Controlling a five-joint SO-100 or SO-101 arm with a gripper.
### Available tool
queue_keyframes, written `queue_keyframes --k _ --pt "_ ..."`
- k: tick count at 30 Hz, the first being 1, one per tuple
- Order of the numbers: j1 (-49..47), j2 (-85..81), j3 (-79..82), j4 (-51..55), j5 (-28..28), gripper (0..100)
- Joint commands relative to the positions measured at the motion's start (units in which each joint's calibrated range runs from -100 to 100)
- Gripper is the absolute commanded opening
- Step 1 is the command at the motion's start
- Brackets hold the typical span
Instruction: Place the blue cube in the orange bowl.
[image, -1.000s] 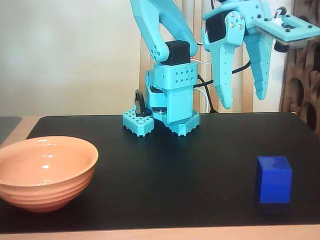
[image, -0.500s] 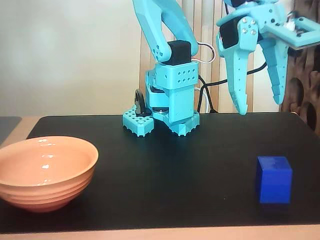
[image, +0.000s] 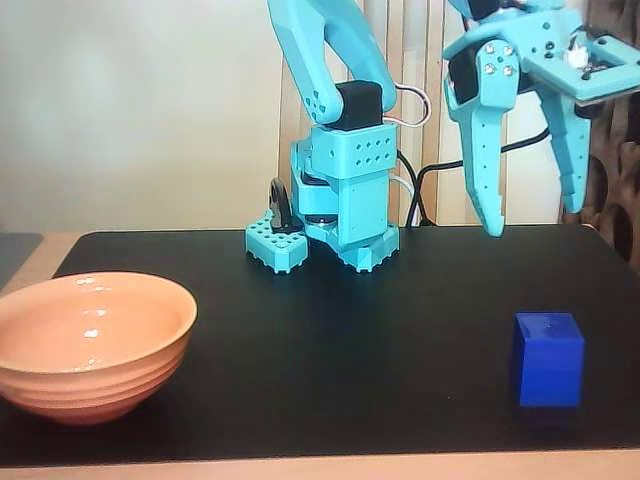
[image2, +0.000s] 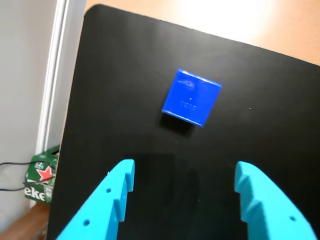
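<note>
Black matte sheeting (image: 330, 330) is covering the tabletop, with a plain pale wall standing behind it in the fixed view. At the left of that view the orange bowl (image: 90, 343) is sitting near the front edge; it is wide, round and glossy, catching small highlights inside, with ridged rings running around its lower outside. Behind the middle, the turquoise arm base (image: 335, 215) is resting on blocky perforated feet. At the upper right the gripper (image: 535, 215) is hanging high with its two long, tapered plastic fingers spread wide apart and holding nothing. Below it, well apart from the bowl, the blue cube (image: 547, 359) is sitting on the sheeting, deep blue, smooth-faced and sharp-edged. In the wrist view the cube (image2: 191, 97) is lying ahead of the toothed fingertips (image2: 120, 187), turned slightly askew.
</note>
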Motion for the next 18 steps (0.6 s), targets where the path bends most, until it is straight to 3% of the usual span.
queue_keyframes --k 1,18 --pt "-0.23 1.14 -5.22 -2.42 -1.89 25" --pt "1.98 4.89 -4.95 -5.20 -5.99 26"
